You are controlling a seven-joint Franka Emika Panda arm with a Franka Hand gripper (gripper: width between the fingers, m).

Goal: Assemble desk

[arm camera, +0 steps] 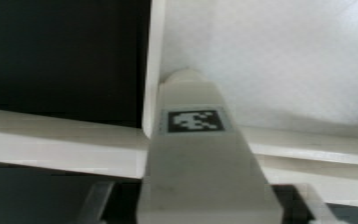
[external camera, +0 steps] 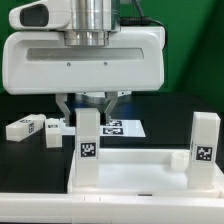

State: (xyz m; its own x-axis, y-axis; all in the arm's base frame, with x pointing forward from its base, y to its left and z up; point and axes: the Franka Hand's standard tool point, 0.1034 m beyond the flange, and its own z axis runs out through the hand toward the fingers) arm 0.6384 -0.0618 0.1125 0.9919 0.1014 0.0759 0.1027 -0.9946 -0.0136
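Exterior view gripper [external camera: 88,114]: straddles upright leg [external camera: 88,142], cannot tell if clamped
tabletop [external camera: 135,176]: this leg 9 o'clock, other leg [external camera: 205,142] 3 o'clock

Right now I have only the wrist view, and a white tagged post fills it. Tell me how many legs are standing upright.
Observer: Two. One leg stands under the gripper, at the corner of the tabletop on the exterior view's left. A second leg stands at the right corner.
Operator: Count the spare legs for me.
Observer: Two. A loose leg and another loose leg lie flat on the black table, off the exterior view's left of the gripper.
Operator: Say what lies behind the gripper.
Observer: The marker board lies flat on the table there.
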